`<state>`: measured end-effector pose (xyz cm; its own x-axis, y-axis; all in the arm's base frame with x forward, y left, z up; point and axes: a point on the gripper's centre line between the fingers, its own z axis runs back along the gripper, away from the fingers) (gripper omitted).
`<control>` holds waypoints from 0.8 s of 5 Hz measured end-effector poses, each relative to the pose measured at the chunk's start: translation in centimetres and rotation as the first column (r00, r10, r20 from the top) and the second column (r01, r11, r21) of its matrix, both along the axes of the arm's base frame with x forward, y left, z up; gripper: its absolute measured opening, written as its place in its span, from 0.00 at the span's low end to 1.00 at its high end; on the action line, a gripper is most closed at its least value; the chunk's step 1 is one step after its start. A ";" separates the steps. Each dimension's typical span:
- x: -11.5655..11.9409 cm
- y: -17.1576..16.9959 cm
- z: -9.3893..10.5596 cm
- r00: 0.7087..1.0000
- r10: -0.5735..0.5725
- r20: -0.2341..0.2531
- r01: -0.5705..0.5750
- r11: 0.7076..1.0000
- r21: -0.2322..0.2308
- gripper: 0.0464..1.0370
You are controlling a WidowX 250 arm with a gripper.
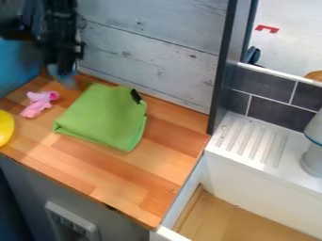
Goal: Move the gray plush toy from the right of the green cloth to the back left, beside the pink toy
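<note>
A black gripper (65, 81) hangs above the far-left part of a wooden counter (154, 186), between a pink toy (39, 103) and a folded green cloth (104, 115); whether its jaws are clenched or released cannot be told. The cloth lies near the counter's far edge, a black tab (136, 96) at its corner facing the plank wall (148, 52). A descent here could bump the toy (a small, light-looking piece), while a shallow pinch might peel only the top fold and let the cloth slip. Too wide a sideways swing toward the far edge risks scraping the planks.
</note>
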<state>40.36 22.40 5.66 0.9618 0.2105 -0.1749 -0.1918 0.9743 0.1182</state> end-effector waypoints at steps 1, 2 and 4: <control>0.1 0.3 -1.4 0.999 0.006 -0.042 -0.007 1.000 -0.010 0.40; -0.4 0.8 -2.5 0.998 0.007 -0.062 -0.008 1.000 -0.024 0.40; -1.4 0.3 -2.9 0.997 -0.010 -0.074 0.007 0.999 -0.043 0.80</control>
<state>39.01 22.74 2.77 0.9475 0.1934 -0.2547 -0.1759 0.9803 0.0901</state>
